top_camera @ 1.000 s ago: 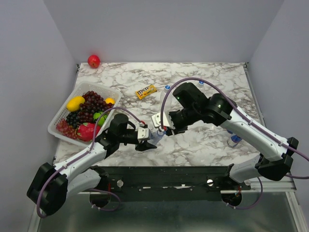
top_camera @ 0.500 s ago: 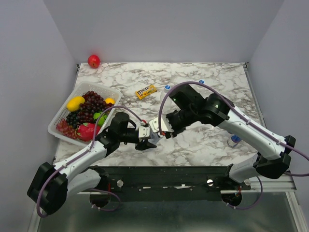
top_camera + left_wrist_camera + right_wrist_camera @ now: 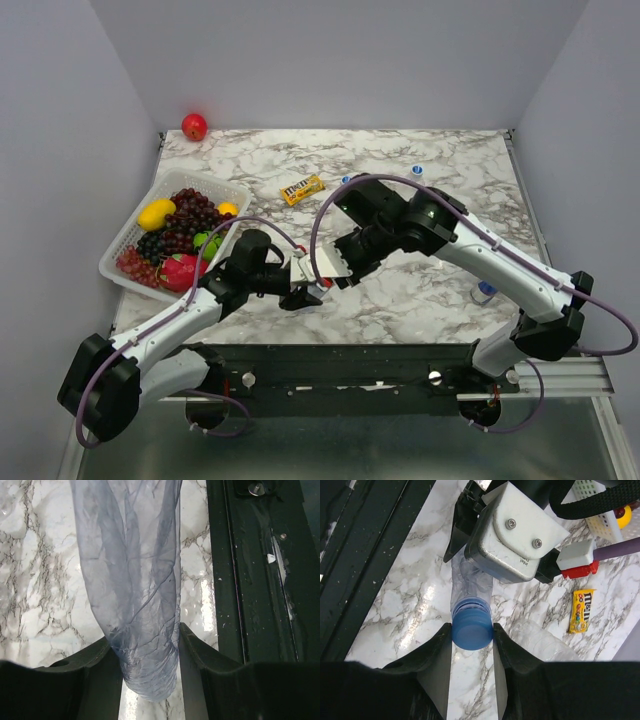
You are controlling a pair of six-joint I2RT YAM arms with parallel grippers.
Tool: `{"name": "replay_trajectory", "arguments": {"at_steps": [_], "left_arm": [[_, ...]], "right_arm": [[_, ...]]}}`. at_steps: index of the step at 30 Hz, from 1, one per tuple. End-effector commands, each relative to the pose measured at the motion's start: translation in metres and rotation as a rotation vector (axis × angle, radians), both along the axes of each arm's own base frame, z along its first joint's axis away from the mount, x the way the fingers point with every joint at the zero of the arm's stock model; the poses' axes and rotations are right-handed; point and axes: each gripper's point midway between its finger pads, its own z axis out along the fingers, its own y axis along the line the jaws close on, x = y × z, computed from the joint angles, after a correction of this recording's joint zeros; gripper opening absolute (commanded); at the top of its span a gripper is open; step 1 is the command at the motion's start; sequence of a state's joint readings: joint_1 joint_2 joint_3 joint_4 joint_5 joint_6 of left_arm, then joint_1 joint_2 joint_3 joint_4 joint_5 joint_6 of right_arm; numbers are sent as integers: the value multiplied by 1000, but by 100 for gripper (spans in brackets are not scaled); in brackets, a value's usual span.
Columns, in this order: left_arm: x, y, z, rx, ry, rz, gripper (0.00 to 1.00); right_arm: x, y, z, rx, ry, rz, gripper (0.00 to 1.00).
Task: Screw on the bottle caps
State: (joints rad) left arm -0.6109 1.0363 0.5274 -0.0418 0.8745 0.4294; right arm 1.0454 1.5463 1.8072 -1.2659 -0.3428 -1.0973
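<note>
A slim blue-tinted bottle is held just above the marble between the two arms, its crumpled base pinched by my left gripper. In the right wrist view a blue bottle cap sits on this bottle's neck, and my right gripper is shut on the cap. From above, the left gripper and right gripper meet near the table's front middle. Two blue-capped bottles are further back. A colourless bottle lies beside the right fingers.
A white basket of fruit stands at the left, with a red apple in the back left corner. A yellow candy packet lies mid-table. Another bottle with a blue top is at the right. The black front rail runs close by.
The right arm has swung left and turned at the wrist while holding the cap. Both grippers and the bottle have barely moved. A capped bottle at the back still shows.
</note>
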Motion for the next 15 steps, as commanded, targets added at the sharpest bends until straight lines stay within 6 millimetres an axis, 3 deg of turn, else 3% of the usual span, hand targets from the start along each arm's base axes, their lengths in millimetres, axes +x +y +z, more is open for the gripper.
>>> {"name": "replay_trajectory", "arguments": {"at_steps": [1,8,15], "left_arm": [[7,-8,21,-45,-63,-9,0],[13,-12,33,-100,-104,7,0],[23,-13,48,-167,-175,68,0]], "right_arm": [[3,-12,-16,-113,-21,-21,40],[7,-8,-18,-119,8,-100,39],[-1,0,-22,-127,146,-230,38]]}}
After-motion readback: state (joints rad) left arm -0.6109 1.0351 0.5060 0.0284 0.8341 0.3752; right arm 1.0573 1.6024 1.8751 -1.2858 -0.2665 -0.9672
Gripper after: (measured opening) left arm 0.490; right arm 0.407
